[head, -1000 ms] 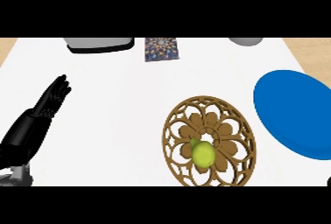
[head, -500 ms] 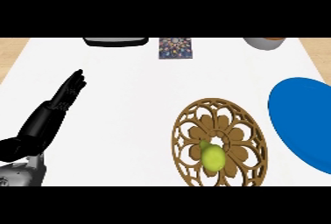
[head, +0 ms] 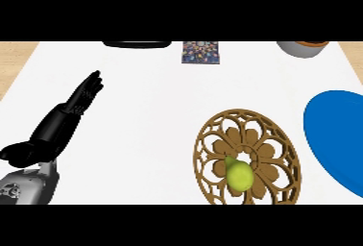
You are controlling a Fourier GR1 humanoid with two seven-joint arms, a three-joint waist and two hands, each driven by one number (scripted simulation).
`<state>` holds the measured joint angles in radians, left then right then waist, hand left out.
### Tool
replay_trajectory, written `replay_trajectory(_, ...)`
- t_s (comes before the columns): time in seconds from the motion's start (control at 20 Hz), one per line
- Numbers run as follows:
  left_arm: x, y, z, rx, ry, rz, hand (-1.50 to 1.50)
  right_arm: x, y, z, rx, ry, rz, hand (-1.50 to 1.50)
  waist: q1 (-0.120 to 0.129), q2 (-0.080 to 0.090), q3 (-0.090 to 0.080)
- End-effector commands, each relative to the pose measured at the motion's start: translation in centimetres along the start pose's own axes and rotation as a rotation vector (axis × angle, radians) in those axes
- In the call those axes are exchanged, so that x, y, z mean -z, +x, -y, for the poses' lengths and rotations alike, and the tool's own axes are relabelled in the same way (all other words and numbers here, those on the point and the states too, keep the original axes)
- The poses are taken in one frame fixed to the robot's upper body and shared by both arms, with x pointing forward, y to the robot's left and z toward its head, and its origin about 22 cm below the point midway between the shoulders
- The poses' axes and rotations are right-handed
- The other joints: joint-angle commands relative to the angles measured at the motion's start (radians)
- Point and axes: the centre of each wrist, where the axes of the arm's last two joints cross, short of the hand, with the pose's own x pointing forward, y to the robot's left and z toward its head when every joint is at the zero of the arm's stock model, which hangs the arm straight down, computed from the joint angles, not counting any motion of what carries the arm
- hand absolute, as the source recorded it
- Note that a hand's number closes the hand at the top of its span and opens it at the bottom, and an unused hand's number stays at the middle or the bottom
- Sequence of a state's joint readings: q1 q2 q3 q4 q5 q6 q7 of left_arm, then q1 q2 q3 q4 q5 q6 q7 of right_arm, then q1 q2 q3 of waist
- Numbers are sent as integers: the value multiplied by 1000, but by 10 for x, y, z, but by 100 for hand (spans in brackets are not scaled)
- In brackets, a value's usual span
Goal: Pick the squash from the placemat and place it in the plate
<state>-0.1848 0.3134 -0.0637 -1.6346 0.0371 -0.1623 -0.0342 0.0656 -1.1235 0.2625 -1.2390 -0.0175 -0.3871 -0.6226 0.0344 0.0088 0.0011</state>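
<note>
A white counter (head: 156, 120) fills the head view, with the blue plate (head: 337, 134) cut off by the right edge and the brown openwork placemat (head: 273, 144) lying just left of it, the two close but apart. Only one hand shows: the left hand (head: 60, 126) at the view's left, its black fingers straight and pointing up and away from the robot, holding nothing and resting on or just above the counter. The right hand is out of view, so nothing can be said of its fingers. The yellow-green squash (head: 239, 174) sits on the lower half of the placemat, near its centre, its narrower neck up and to the left and its rounder end toward the view's bottom, so its long axis runs roughly from upper left to lower right. From the left hand the squash lies well to the right and somewhat nearer the robot, across a bare stretch of counter. The plate lies farther right again, beyond the placemat. The squash appears to sit on the robot's right side, so the unseen right hand is probably the better placed for the pick, with a short carry rightward to the plate. Along the far edge sit a dark object (head: 138, 44), a patterned card (head: 201, 52) and a grey bowl (head: 303, 48).
</note>
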Motion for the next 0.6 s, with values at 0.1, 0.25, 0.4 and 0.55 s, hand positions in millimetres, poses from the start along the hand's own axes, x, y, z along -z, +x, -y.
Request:
replay_trajectory(0.1, 13, 4, 8, -5, 0, -16, 0, 32, -26, -36, 25, 99, -38, -150, -4, -1, 1)
replay_trajectory(0.25, 9, 6, 7, -15, 13, -1, 0, 63, -20, -50, 66, 39, 18, -150, -14, -4, 0)
replay_trajectory(0.4, -7, 9, -6, 0, -1, 14, 0, 52, -38, -57, 138, -3, 74, -150, -5, -3, 2)
replay_trajectory(0.55, -6, 1, 13, 0, 8, -15, 0, 67, -35, -44, 234, -38, 123, -150, -18, -6, 0)
